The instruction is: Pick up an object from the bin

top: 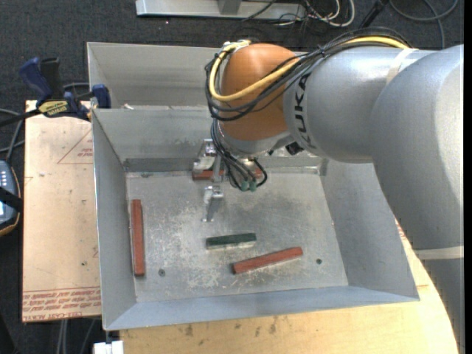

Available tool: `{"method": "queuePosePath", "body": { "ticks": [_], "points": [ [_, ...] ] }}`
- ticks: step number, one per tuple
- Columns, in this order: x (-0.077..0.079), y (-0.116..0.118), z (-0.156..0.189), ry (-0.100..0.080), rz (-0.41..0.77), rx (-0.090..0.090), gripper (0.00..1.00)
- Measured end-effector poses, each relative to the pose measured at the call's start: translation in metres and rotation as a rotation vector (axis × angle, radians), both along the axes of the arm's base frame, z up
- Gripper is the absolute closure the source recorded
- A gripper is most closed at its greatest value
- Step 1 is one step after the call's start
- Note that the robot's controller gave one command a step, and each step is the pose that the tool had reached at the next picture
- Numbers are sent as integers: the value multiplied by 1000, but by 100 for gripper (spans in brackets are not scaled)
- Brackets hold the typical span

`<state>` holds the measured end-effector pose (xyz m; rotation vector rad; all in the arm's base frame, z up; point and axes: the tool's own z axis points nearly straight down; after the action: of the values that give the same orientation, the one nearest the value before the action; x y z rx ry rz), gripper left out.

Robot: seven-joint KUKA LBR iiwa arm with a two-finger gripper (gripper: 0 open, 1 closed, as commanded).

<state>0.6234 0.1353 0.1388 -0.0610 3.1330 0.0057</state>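
Orange wrist cover (251, 87) over half-hidden hand (212, 201)

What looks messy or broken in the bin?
Nothing looks broken or spilled. Three sticks lie flat and apart: a red-brown stick by the left wall, a dark green stick in the middle, and a tilted red-brown stick just in front of it. The bin floor is scuffed with pale specks.

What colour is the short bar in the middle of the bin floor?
The bar is dark green; camera view.
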Motion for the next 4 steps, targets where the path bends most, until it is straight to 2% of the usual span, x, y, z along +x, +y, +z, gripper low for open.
{"method": "queuePosePath", "body": {
  "ticks": [1, 2, 3, 4],
  "points": [
    [-33, -18, -48, 7, 169, -4, 0],
    [-29, -33, -54, 6, 195, -1, 0],
    [-47, -80, -59, -20, 445, 2, 100],
    [-50, -85, -63, -5, 445, -5, 0]
  ]
}}
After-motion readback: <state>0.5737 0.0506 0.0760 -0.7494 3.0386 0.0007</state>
